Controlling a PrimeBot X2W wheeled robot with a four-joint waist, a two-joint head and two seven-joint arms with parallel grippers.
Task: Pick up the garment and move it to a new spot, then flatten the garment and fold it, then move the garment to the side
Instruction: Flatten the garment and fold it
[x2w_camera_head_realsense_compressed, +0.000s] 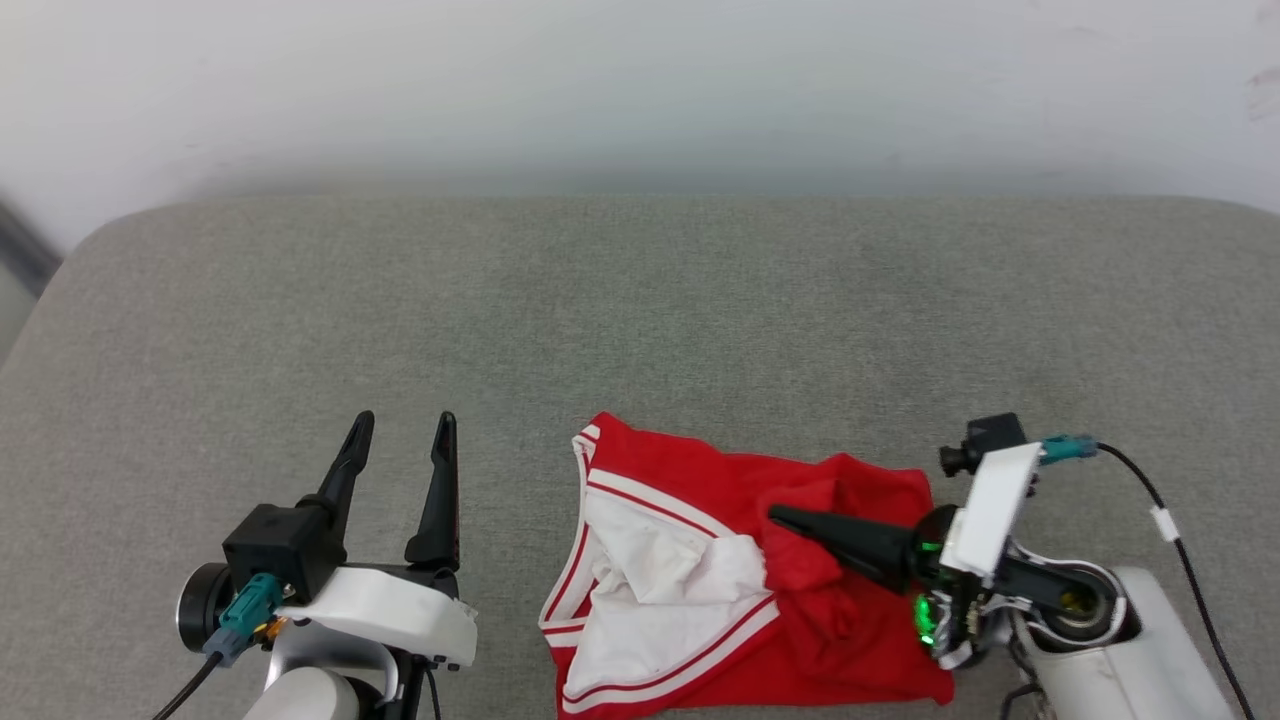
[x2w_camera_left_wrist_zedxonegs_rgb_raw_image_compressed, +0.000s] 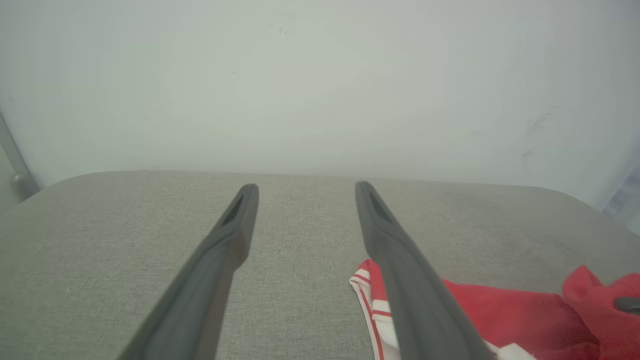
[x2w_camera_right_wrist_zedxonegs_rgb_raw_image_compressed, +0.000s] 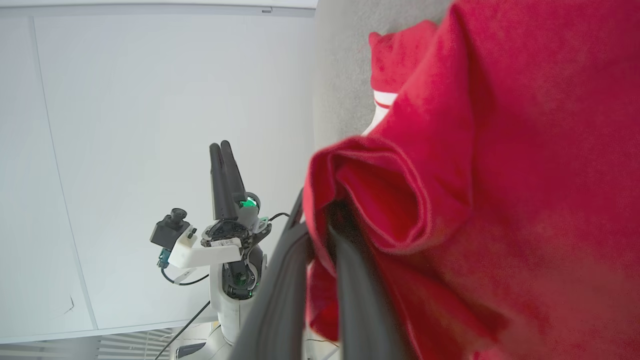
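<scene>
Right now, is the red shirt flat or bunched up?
Mostly flat: the garment lies partly folded on the grey surface, white fabric wrinkled, and the right gripper is shut on a raised red fold.

The head camera looks down on the grey padded surface (x2w_camera_head_realsense_compressed: 640, 300), the left wrist camera skims low across it toward the white wall (x2w_camera_left_wrist_zedxonegs_rgb_raw_image_compressed: 320, 75), and the right wrist camera, rolled sideways, sits close against the red garment (x2w_camera_right_wrist_zedxonegs_rgb_raw_image_compressed: 500, 175) all three share.

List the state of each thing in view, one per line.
garment: laid out on the grey pad, partly folded.
left pincer: open, empty, beside the garment and apart from it.
right pincer: shut on a red fold of the garment.
</scene>
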